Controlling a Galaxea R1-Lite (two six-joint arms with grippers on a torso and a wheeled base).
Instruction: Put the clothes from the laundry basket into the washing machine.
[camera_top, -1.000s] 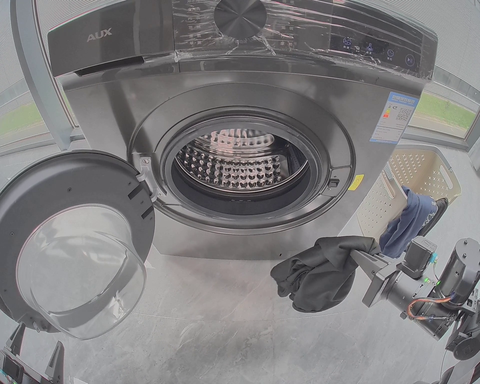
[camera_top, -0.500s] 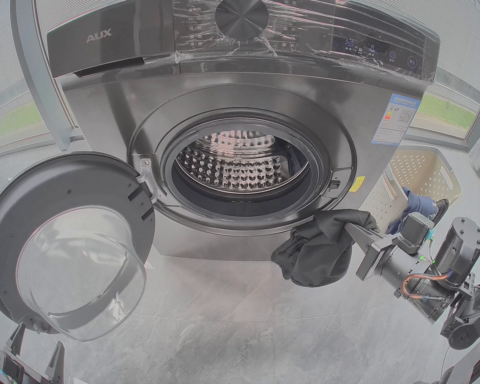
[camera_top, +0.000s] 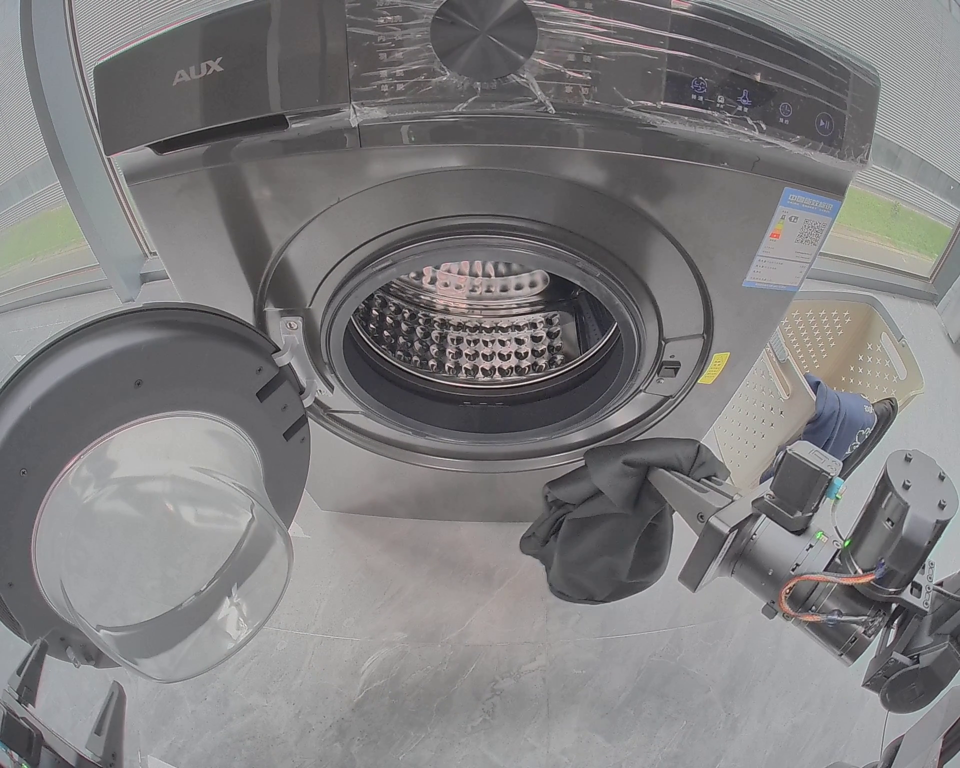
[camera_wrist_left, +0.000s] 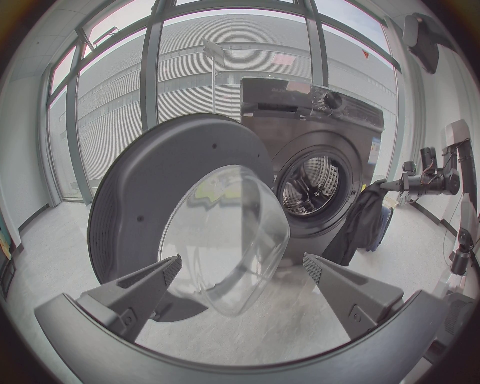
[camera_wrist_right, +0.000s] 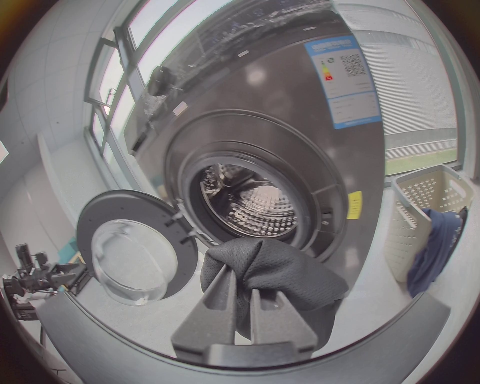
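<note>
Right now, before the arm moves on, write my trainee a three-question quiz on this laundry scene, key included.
1. True or false: the round glass-windowed door of the grey front-loading washing machine stands open.
2. Pick one: the right end effector is shut on A) a white towel, B) a dark grey garment, C) nothing.
3. Fill in: the dark blue garment hangs over the rim of the beige perforated plastic ____.
Key: 1 true. 2 B. 3 laundry basket.
</note>
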